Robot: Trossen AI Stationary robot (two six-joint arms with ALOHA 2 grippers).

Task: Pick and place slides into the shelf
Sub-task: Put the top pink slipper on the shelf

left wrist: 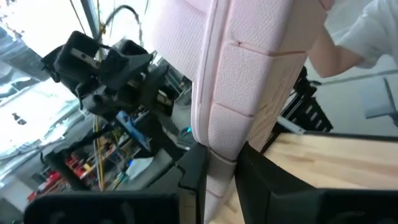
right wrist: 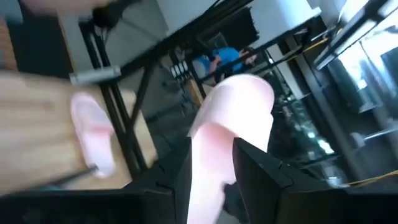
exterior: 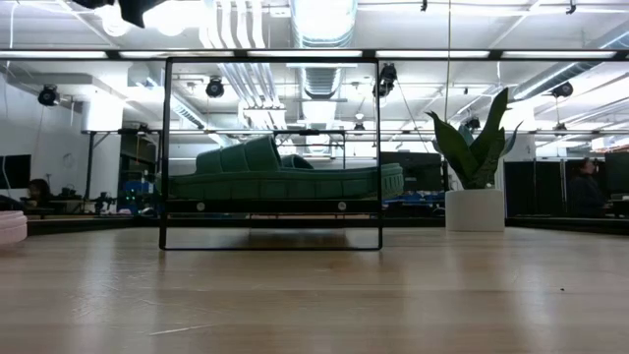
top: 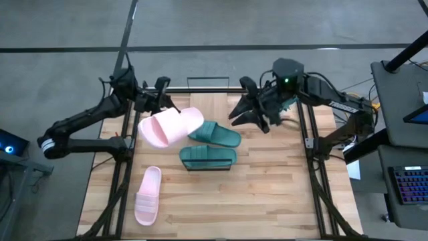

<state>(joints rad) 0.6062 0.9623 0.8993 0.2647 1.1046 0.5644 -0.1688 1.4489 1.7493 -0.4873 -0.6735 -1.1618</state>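
Note:
My left gripper (top: 162,102) is shut on a pale pink slide (top: 171,126), held high over the table's far left part. A second pink slide (top: 148,195) lies flat on its sole near the near left corner. One dark teal slide (top: 208,157) rests on the shelf (exterior: 270,208), inside its thin black frame. The other teal slide (top: 215,134) lies just beyond it; whether it is on the shelf I cannot tell. My right gripper (top: 249,119) hovers open right of the teal slides and touches nothing. In the right wrist view the held pink slide (right wrist: 231,118) shows beyond its fingers. My left gripper pinches the pink slide's strap between the two fingers (left wrist: 194,180), one on each face of the strap. In the high view the fingers come from the far left side. The slide is lifted clear of the table, tilted, and reaches out beyond the fingers.
Black frame rails run along the table's left (top: 119,167) and right (top: 314,167) sides. A potted plant (exterior: 476,172) stands at the far right in the low view. Bare wood (top: 267,201) lies in the near right part of the table.

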